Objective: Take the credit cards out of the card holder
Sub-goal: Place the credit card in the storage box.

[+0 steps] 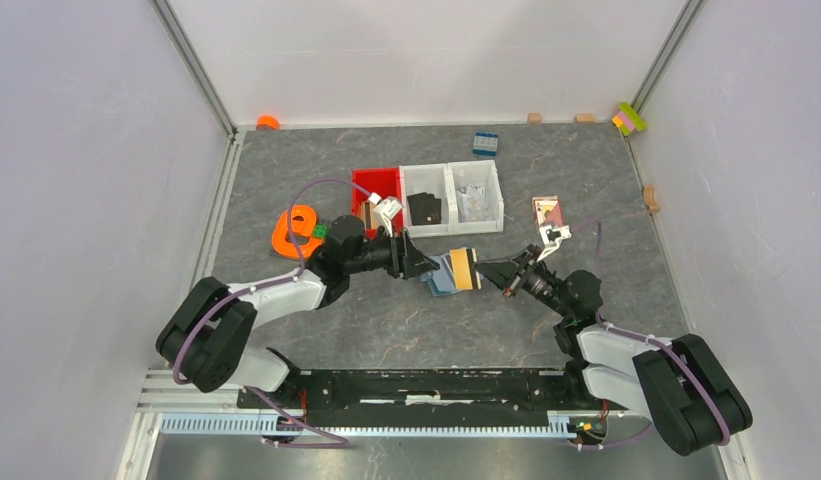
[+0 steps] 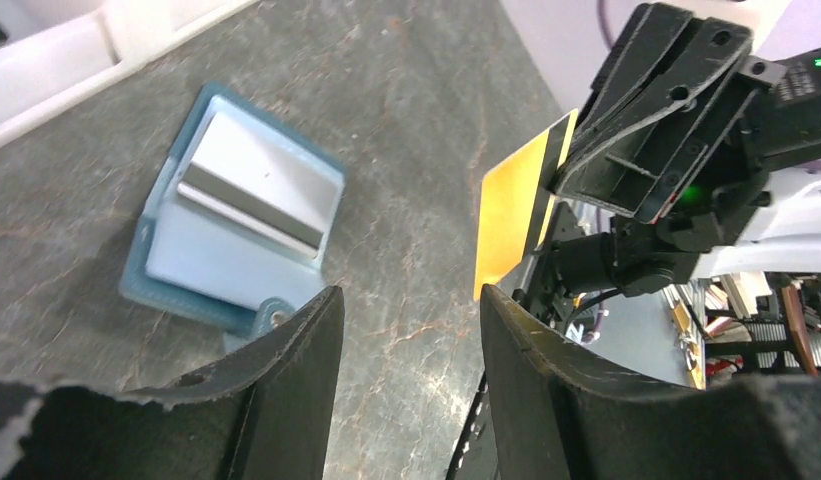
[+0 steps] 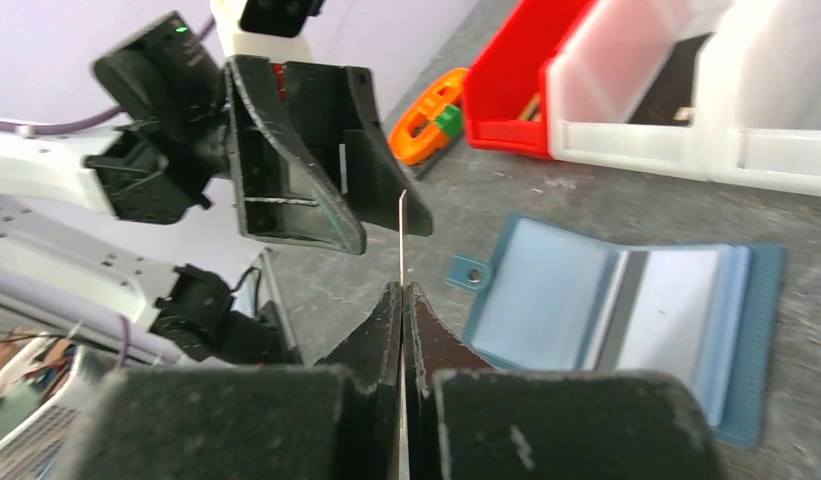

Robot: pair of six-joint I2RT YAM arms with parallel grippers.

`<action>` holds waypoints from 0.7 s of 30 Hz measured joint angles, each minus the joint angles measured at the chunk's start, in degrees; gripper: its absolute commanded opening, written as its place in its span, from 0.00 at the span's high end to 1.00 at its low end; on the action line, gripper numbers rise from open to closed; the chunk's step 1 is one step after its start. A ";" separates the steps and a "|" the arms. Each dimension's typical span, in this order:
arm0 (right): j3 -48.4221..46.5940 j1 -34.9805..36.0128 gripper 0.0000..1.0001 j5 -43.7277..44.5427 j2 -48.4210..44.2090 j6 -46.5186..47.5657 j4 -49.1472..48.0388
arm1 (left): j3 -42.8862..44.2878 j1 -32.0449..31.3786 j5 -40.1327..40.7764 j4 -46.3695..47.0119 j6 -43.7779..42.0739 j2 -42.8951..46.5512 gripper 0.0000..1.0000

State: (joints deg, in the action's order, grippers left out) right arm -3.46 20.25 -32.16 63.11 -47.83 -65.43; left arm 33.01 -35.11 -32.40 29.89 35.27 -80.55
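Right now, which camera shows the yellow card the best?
The left wrist view. There the yellow card faces the camera, so you see its flat yellow side and dark stripe, pinched in the right gripper. The top view shows only a tiny tan patch, and the right wrist view shows just its thin edge.

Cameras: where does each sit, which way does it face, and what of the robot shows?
Top external: above, behind the bases, facing down at the table; both arms.
Left wrist: on left arm, facing card holder; open left end effector.
Right wrist: on right arm, facing left arm; right end effector gripping gold card.
Shared: wrist views both show the card holder.
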 measured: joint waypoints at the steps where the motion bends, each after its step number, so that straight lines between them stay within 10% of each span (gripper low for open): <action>1: 0.24 0.00 1.00 -0.72 0.33 -0.92 -1.88 | -0.28 0.00 -1.01 1.60 0.13 0.00 0.41; 14: 0.72 1.16 1.00 -5.40 3.85 -8.02 -14.43 | -0.83 -1.44 -14.10 24.46 10.34 -8.50 0.50; 21: 0.72 2.19 0.99 -5.60 5.42 -8.13 -14.93 | -0.83 -2.69 -15.87 25.97 11.26 -8.66 0.93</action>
State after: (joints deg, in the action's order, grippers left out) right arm -2.74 22.44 -37.76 68.53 -55.96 -80.36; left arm 32.18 -37.80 -48.27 55.86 46.52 -89.21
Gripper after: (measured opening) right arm 0.004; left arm 0.251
